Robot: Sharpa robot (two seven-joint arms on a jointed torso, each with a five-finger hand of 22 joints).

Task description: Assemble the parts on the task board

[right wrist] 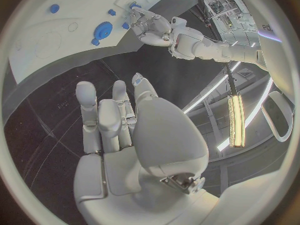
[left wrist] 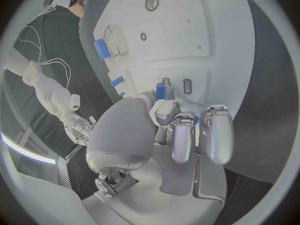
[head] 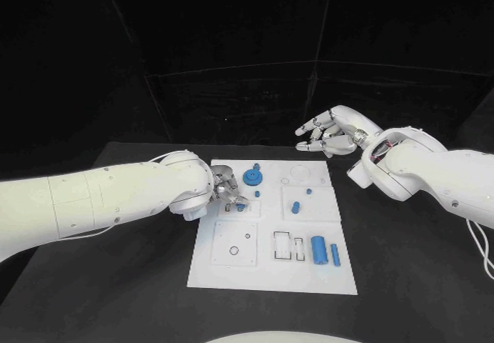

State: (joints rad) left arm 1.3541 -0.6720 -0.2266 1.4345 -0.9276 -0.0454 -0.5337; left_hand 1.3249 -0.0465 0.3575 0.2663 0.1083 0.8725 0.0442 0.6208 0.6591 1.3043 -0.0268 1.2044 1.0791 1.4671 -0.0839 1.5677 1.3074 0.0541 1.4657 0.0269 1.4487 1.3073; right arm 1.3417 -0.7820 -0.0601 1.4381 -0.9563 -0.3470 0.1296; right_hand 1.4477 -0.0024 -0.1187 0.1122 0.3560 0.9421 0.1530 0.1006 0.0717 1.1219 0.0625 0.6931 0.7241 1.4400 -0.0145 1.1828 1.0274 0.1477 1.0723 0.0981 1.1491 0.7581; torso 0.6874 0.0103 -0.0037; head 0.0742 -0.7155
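From the head camera, I'm seeing my left hand point(head: 225, 187) pinching a small blue part point(head: 240, 207) at the white board's point(head: 273, 268) left side; my right hand point(head: 331, 133) is hovering spread beyond the board's far edge. The left wrist camera is showing fingertips point(left wrist: 164, 105) closing on that part point(left wrist: 160, 89). The right wrist camera is giving me open fingers point(right wrist: 86, 96) holding nothing.

The left edge of the task board point(head: 206, 275) is occupied midway by the left hand point(head: 221, 187), which is lowered onto a small blue part point(head: 241, 207) there. Just beside it the far middle is blocked by a blue gear-like part point(head: 254, 176). Two blue cylinders point(head: 325, 250) stand in the way at the near right. The right hand point(head: 331, 132) is held raised beyond the board's far right corner, off the board. Bare black table point(head: 412, 271) is left on the board's right and near sides.
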